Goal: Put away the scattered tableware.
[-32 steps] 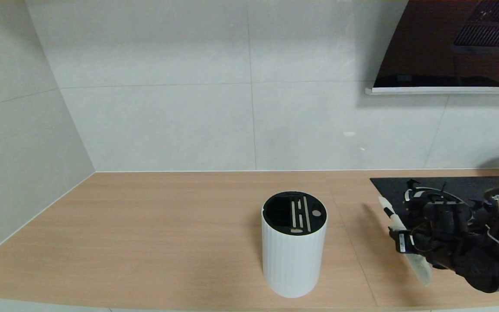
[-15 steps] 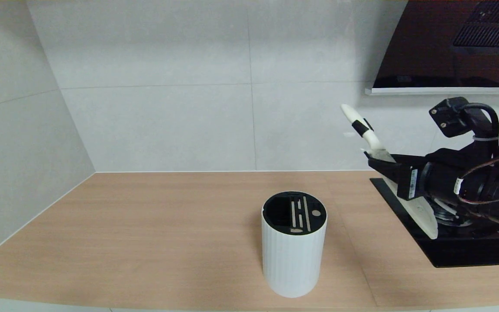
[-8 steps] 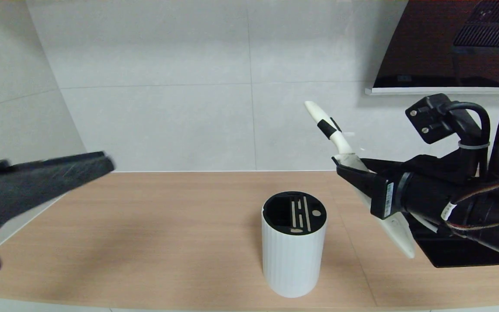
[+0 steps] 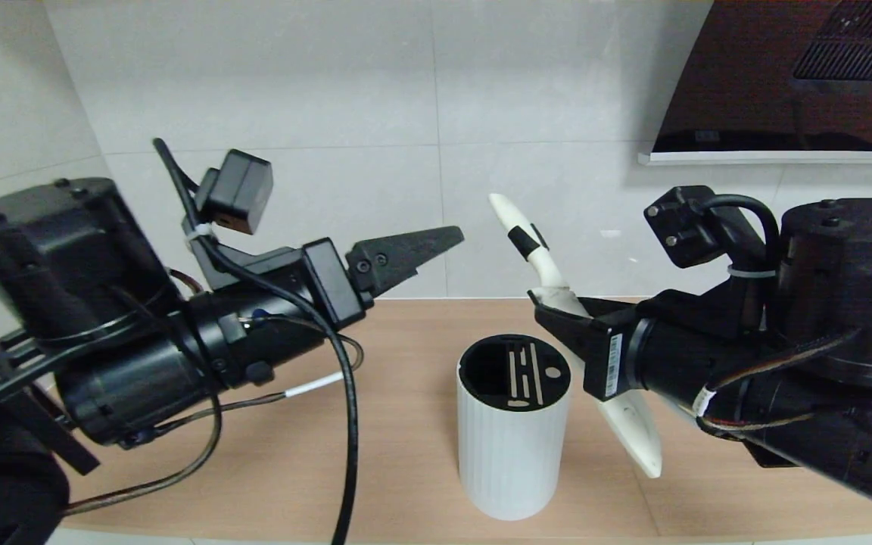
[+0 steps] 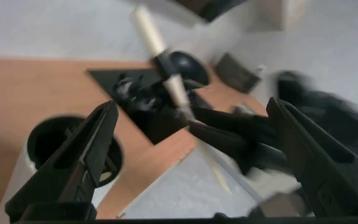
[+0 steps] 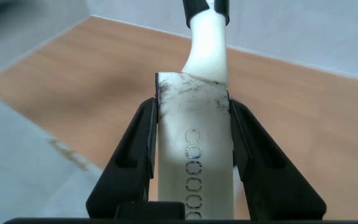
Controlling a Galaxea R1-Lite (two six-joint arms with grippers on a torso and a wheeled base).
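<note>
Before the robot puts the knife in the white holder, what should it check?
1. Grip on the knife: the right end effector is shut on the blade. Ok.
2. Holder upright on the counter: ok.
3. Slots on top free: ok, nothing stands in them.
4. Knife lined up over a slot: not ok. It hangs tilted to the holder's right, with its tip below the holder's top.
5. Left end effector out of the way: ok. It is open, above and to the left of the holder.
6. Which slot fits the blade: cannot tell.
</note>
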